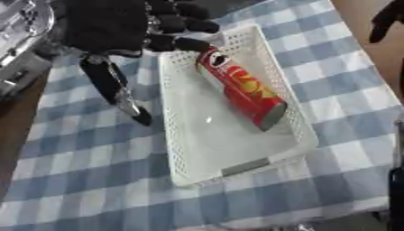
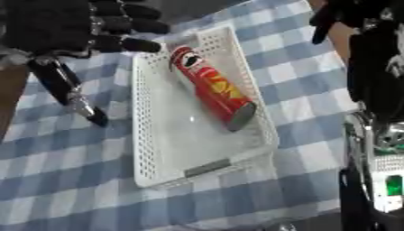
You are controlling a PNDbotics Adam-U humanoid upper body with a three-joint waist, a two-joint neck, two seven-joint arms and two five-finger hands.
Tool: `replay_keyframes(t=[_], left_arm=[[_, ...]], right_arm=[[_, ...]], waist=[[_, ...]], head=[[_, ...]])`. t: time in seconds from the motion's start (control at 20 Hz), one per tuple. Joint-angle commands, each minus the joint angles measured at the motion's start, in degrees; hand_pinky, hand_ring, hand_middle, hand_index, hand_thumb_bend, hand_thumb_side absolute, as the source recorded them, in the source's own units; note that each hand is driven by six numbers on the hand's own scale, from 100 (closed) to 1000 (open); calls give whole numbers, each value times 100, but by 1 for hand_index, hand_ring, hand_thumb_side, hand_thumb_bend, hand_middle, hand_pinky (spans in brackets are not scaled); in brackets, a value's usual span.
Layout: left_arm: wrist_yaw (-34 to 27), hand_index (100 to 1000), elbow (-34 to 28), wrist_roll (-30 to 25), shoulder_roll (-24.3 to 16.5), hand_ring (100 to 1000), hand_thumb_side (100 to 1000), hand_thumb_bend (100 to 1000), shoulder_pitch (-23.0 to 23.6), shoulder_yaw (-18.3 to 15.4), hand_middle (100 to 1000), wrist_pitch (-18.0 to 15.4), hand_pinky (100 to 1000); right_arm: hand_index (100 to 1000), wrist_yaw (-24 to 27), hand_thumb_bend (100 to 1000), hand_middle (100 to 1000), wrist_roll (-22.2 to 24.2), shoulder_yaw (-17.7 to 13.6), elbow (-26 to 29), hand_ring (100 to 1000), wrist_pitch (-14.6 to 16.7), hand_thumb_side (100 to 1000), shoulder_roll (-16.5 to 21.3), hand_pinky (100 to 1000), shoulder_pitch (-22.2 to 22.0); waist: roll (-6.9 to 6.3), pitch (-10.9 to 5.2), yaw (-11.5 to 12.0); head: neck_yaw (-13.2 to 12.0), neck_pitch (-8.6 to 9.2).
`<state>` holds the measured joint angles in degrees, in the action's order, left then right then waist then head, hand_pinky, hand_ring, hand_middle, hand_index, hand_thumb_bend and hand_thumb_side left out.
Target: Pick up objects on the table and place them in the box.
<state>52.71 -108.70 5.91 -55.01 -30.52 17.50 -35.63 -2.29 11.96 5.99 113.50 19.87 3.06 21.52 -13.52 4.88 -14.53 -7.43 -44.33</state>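
A red chips can point(image 1: 245, 88) lies on its side in the white perforated box point(image 1: 170, 135), lid end toward the far corner, base toward the right wall. My left hand point(image 1: 110, 27) hovers at the box's far left corner. It is open, its straight fingertips point(image 1: 193, 44) just beside the can's lid end and holding nothing. Its long black and silver thumb hangs down over the cloth left of the box. My right hand point(image 2: 339, 13) hangs at the far right, fingers relaxed and empty.
The box stands on a blue and white checked cloth point(image 1: 87, 171). The cloth's left edge drops off to a dark floor point(image 1: 12, 122). My right arm point(image 2: 378, 81) runs down the right side of the right eye view.
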Motion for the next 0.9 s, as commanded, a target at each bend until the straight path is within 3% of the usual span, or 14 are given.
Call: replay_keyframes(t=[0.05, 0.1, 0.25, 0.4, 0.7, 0.75, 0.8, 0.85, 0.9], left_arm=[[-250, 1000, -428, 680, -330, 950, 708, 262, 201, -395, 982, 362, 966], [-301, 982, -510, 939, -405, 925, 727, 186, 316, -500, 956, 413, 936], [-290, 998, -580, 1647, -621, 921, 759, 160, 741, -862, 950, 363, 935], [-287, 1000, -588, 2133, -612, 914, 743, 217, 1365, -1273, 948, 387, 928], [-85, 998, -590, 2797, -103, 898, 694, 273, 2700, -2028, 946, 790, 908], [-25, 998, -590, 2874, 9, 898, 688, 282, 2901, -2125, 947, 868, 909], [51, 999, -590, 2957, 100, 898, 727, 216, 3067, -2213, 947, 939, 911], [117, 999, -590, 3043, 225, 898, 680, 295, 3233, -2305, 947, 1021, 912], [184, 1000, -590, 3135, 345, 896, 677, 297, 3382, -2407, 946, 1141, 911]], right_arm=[[726, -34, 100, 554, 3, -9, 75, 462, 15, 1000, 40, 304, 78], [726, -44, 100, 555, -1, -18, 72, 462, 17, 1000, 54, 303, 77], [728, -84, 100, 557, -34, -63, 56, 461, 28, 1000, 123, 301, 67], [729, -142, 100, 559, -74, -116, 32, 461, 49, 1000, 206, 300, 63], [730, -280, 100, 560, -179, -219, -17, 461, 112, 1000, 373, 299, 92], [730, -306, 100, 560, -198, -237, -24, 461, 126, 1000, 407, 299, 104], [730, -331, 100, 560, -214, -249, -33, 461, 140, 1000, 434, 299, 116], [730, -352, 100, 561, -226, -258, -42, 461, 153, 1000, 458, 299, 129], [730, -370, 100, 561, -236, -263, -52, 461, 165, 1000, 477, 299, 141]], waist=[[57, -33, 60], [57, -21, 88], [57, 11, 211], [57, 54, 335], [57, 123, 571], [57, 141, 614], [57, 154, 636], [57, 170, 662], [57, 180, 680]], head=[[84, 21], [91, 21], [112, 21], [153, 21], [230, 22], [383, 45], [525, 69], [680, 107], [805, 152]])
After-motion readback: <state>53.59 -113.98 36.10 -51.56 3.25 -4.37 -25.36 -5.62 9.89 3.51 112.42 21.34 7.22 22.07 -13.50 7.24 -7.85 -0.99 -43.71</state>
